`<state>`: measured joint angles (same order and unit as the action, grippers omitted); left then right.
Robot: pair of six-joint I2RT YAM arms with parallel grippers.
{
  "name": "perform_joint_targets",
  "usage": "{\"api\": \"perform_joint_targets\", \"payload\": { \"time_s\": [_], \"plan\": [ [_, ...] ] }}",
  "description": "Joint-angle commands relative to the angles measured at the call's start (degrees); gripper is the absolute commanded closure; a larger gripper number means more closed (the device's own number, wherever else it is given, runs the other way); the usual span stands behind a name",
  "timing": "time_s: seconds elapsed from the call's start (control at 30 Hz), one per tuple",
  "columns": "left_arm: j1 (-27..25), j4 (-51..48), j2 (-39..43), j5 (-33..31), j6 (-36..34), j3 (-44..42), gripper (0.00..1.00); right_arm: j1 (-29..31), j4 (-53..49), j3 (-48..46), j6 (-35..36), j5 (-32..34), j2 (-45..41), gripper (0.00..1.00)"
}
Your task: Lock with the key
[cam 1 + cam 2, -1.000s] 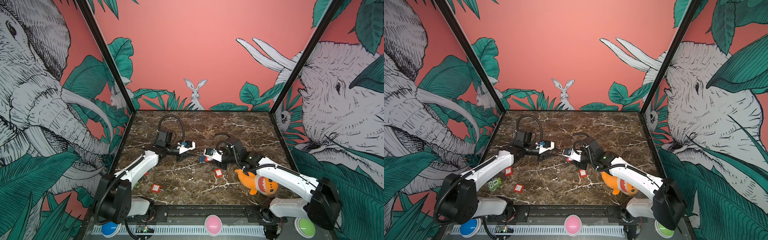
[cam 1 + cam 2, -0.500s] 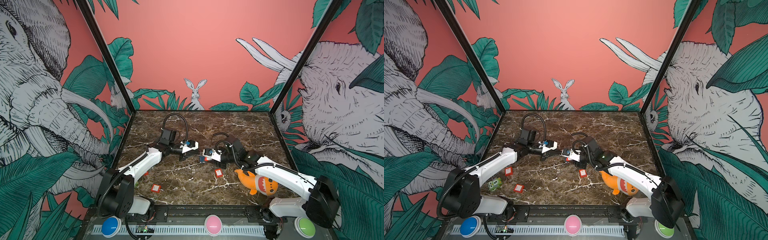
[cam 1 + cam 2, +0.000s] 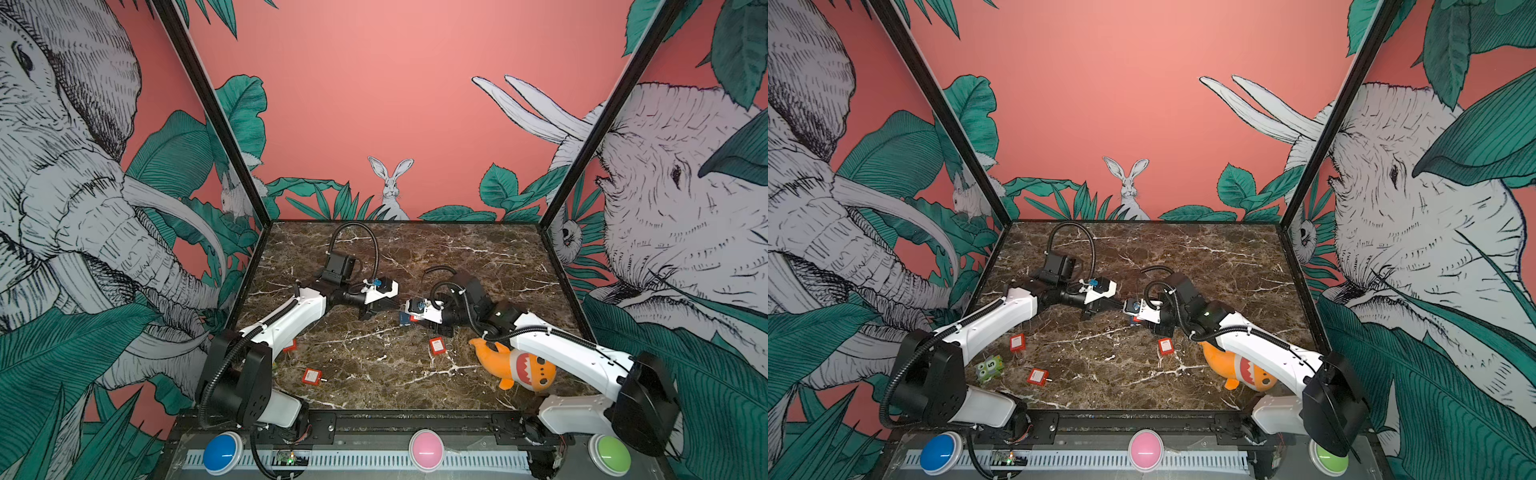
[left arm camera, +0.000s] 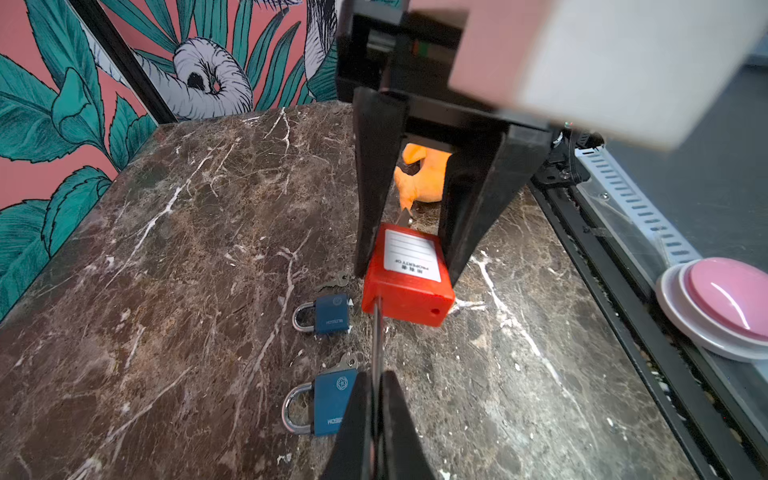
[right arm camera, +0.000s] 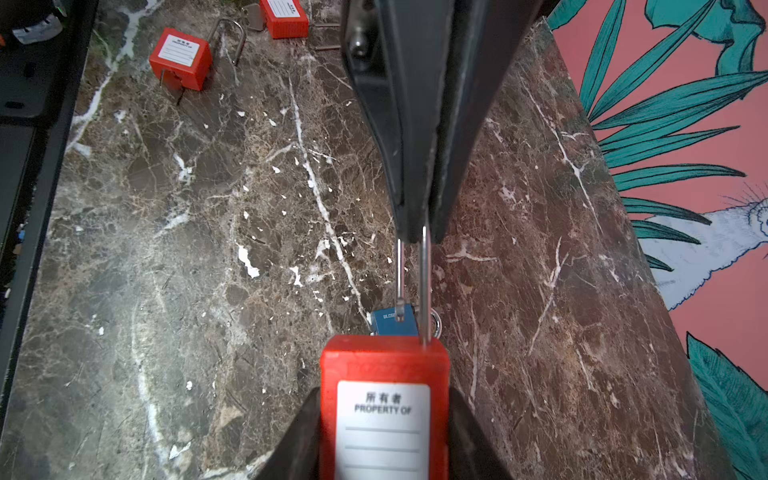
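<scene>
A red padlock (image 5: 384,361) with a white "PROPERTY OF" label is held above the marble table (image 3: 374,374) near its middle. My right gripper (image 5: 384,399) is shut on the padlock's body, one finger on each side. The thin metal shackle (image 5: 424,282) stands open: its long leg enters the body and its short leg hangs free. My left gripper (image 4: 376,376) is shut on the shackle's far end. In both top views the two grippers (image 3: 392,308) (image 3: 409,318) meet tip to tip. A small silver piece (image 4: 402,216) shows behind the padlock's far end; whether it is the key I cannot tell.
Two blue padlocks (image 4: 330,313) (image 4: 332,401) lie on the table under the held lock, with a loose key (image 4: 334,281) beside them. Other red padlocks (image 3: 436,345) (image 3: 311,376) lie nearer the front. An orange plush (image 3: 515,365) sits under the right arm, a green toy (image 3: 989,368) at front left.
My left arm has moved right to the right gripper, and its jaws have closed on the shackle. The right gripper has kept still with the red padlock.
</scene>
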<state>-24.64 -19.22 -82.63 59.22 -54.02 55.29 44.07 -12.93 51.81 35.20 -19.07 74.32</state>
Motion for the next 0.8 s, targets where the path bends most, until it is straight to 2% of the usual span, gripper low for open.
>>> {"api": "perform_joint_targets", "payload": {
  "time_s": [0.0, 0.1, 0.27, 0.4, 0.53, 0.57, 0.77],
  "plan": [
    [-0.31, -2.61, 1.12, 0.28, -0.77, 0.31, 0.86, -0.19, 5.63, 0.62, 0.22, 0.82, -1.48, 0.78],
    [-0.32, -0.17, 2.18, -1.37, 1.02, -0.67, 0.79, -0.15, 5.6, 0.13, 0.21, 0.86, -2.0, 0.78],
    [-0.32, 1.07, 2.56, -1.79, 2.25, -1.14, 0.78, -0.13, 5.33, 0.13, -0.04, 0.58, -1.76, 0.78],
    [-0.31, 0.94, 2.58, -1.33, 2.25, -1.16, 0.84, -0.2, 5.44, 0.13, 0.0, 0.42, -1.68, 0.78],
    [-0.32, -0.84, 1.97, 0.86, 1.11, -0.34, 0.97, -0.13, 4.86, 0.7, 0.3, 0.19, -1.27, 0.74],
    [-0.3, -1.14, 1.74, 1.49, 0.95, -0.05, 1.0, -0.08, 4.7, 0.94, 0.39, 0.25, -1.12, 0.7],
    [-0.32, -1.26, 1.54, 4.05, 1.14, -0.11, 1.0, -0.13, 2.26, 1.93, -1.76, 1.32, -1.57, 0.32]
  ]
}}
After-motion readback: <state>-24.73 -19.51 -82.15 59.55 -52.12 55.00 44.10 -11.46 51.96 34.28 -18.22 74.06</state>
